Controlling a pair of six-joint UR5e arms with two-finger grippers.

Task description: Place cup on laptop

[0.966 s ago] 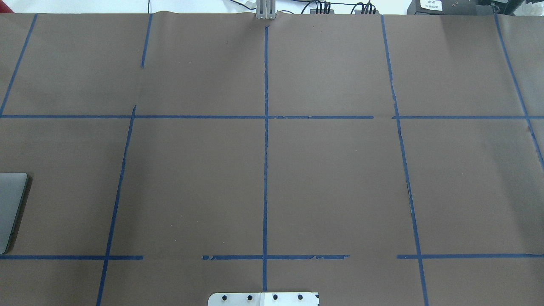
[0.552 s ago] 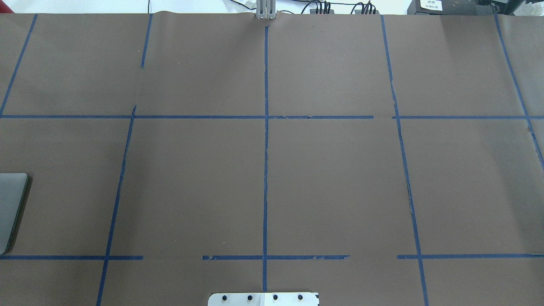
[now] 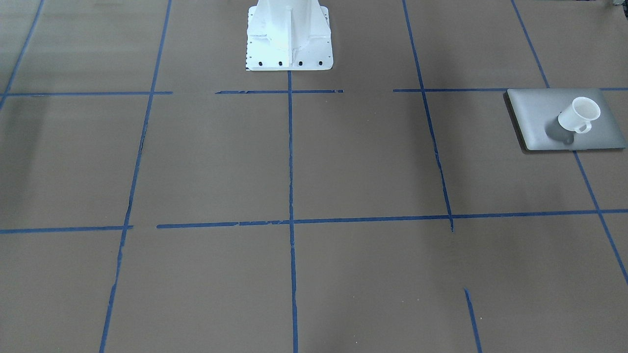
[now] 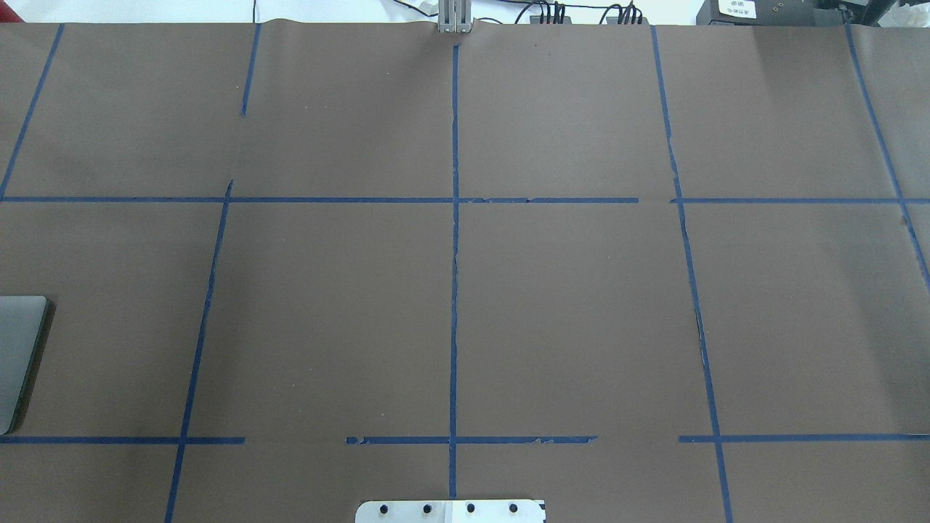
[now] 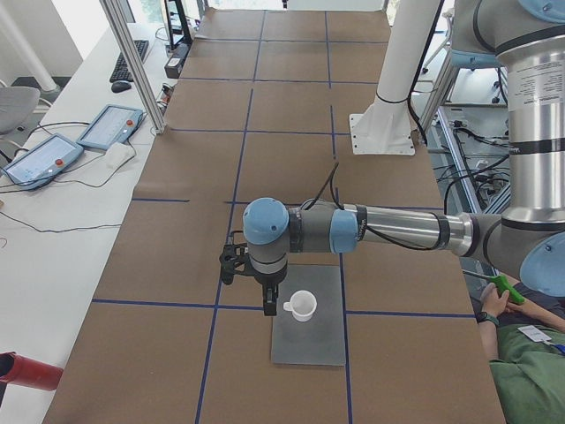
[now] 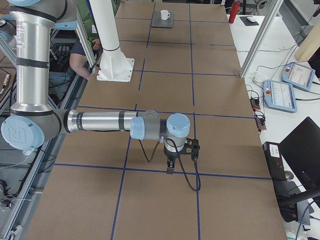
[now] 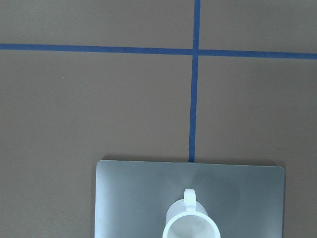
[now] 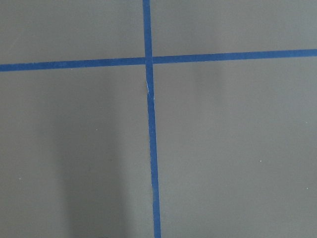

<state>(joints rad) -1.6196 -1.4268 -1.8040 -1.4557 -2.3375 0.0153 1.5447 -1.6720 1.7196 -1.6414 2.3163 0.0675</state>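
Nothing has shifted since a second ago: the cup [image 3: 579,115] stands upright on the laptop [image 3: 535,115], the left end effector [image 5: 267,302] hangs beside it, the right end effector [image 6: 170,167] well apart, and whether either is wide or narrow cannot be told.

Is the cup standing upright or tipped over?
Upright: the cup stands on its base on the laptop, rim facing up, handle out sideways.

The brown surface [image 3: 363,162] carries a grid of blue tape lines [image 3: 290,162], the white robot base [image 3: 288,49] and the laptop [image 3: 532,108].
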